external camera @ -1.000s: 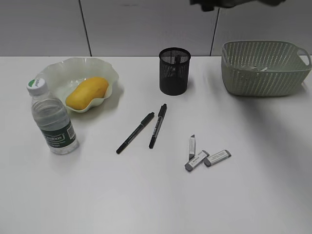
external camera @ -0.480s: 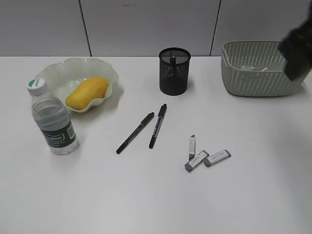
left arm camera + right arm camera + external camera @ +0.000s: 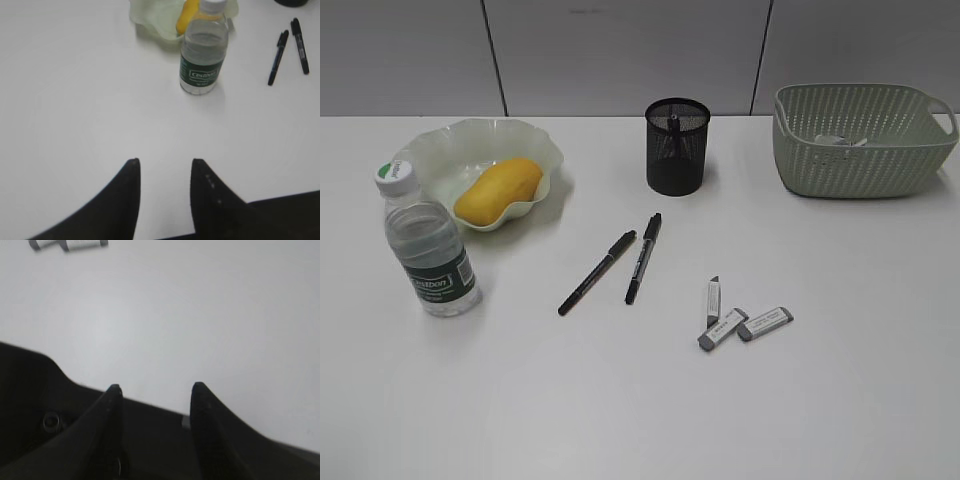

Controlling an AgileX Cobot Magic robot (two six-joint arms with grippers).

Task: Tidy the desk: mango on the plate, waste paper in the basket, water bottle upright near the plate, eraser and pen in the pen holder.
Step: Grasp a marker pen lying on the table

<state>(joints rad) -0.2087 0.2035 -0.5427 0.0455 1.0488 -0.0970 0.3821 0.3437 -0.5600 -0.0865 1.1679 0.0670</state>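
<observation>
Both claws are seen parted and empty: the left gripper (image 3: 164,162) above bare desk (image 3: 840,400), the right gripper (image 3: 155,387) likewise. The mango (image 3: 499,190) is seen on the plate (image 3: 535,137), with the water bottle (image 3: 427,243) upright just beside it.

The white bench (image 3: 840,400) carries a plate (image 3: 535,140), water bottle (image 3: 426,245), pen holder (image 3: 677,146), basket (image 3: 860,150), two pens (image 3: 618,268) and three erasers (image 3: 735,315).
</observation>
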